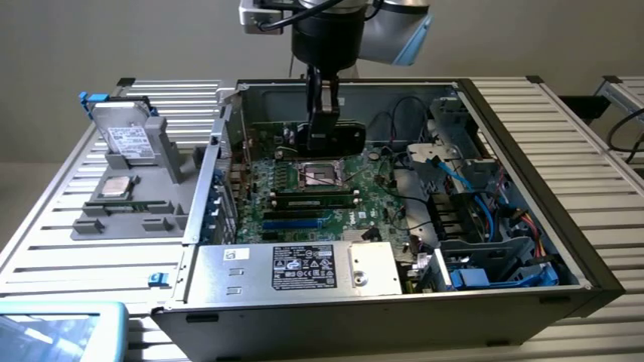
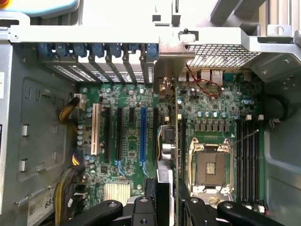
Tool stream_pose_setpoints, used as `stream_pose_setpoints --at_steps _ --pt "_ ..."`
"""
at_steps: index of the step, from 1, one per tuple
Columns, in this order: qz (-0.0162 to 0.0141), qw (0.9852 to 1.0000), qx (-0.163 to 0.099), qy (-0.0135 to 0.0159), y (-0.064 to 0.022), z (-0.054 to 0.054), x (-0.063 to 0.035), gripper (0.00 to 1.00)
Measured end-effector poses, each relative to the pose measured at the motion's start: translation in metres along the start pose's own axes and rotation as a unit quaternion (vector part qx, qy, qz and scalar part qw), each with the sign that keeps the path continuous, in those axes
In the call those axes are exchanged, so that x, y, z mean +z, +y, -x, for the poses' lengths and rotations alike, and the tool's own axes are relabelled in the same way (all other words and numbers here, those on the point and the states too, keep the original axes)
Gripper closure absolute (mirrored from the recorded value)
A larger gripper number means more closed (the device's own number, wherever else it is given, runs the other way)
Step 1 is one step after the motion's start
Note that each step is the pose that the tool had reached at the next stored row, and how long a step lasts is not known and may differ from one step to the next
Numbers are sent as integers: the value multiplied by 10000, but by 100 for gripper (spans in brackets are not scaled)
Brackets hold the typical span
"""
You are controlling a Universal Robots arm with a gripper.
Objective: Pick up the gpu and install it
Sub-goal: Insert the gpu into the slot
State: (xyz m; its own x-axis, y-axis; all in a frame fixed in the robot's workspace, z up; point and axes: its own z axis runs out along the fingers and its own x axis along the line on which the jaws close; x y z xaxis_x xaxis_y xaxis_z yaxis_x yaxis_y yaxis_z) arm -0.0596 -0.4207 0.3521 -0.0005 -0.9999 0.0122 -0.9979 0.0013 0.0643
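Observation:
The gpu (image 1: 337,137) hangs upright inside the open computer case (image 1: 523,143), over the green motherboard (image 1: 367,200) just beside the CPU socket (image 1: 322,175). My gripper (image 1: 324,102) comes down from above and is shut on the card's top edge. In the wrist view the gpu (image 2: 165,141) appears edge-on between my two black fingers (image 2: 141,209), and its silver end bracket (image 2: 171,63) reaches toward the case's rear slot openings. It lies between the blue expansion slot (image 2: 143,132) and the CPU socket (image 2: 210,165). Whether it touches a slot I cannot tell.
A silver power supply (image 1: 297,268) fills the case's front. Cables and drive bays (image 1: 473,219) crowd the exterior view's right side. A memory stick (image 1: 312,200) sits in the board. Outside the case, on the exterior view's left, a grey fixture (image 1: 131,204) holds a hard drive (image 1: 129,139).

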Motion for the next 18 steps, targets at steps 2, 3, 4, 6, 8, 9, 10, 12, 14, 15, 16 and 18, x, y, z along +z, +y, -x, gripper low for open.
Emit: stream_pose_setpoints --at_steps 2,3,4,6,8,9,10,12,14,15,16,18 --pt "4 10000 31 -2 4 5 27 72" --pt "6 10000 34 -2 11 6 39 72" --pt "10 10000 34 -1 17 6 48 72" --pt "13 10000 33 -2 21 1 68 72" --pt "18 10000 33 -1 20 -16 97 72" --pt "18 10000 34 -2 21 -24 116 72" --pt "19 10000 35 -2 23 -30 135 72" --pt "23 10000 34 -2 25 -49 170 72" --pt "28 10000 35 -2 27 -77 205 72" --pt "30 10000 36 -2 29 -87 223 72" --pt "32 10000 36 -2 30 -99 239 72" --pt "33 10000 36 -1 33 -115 266 72"
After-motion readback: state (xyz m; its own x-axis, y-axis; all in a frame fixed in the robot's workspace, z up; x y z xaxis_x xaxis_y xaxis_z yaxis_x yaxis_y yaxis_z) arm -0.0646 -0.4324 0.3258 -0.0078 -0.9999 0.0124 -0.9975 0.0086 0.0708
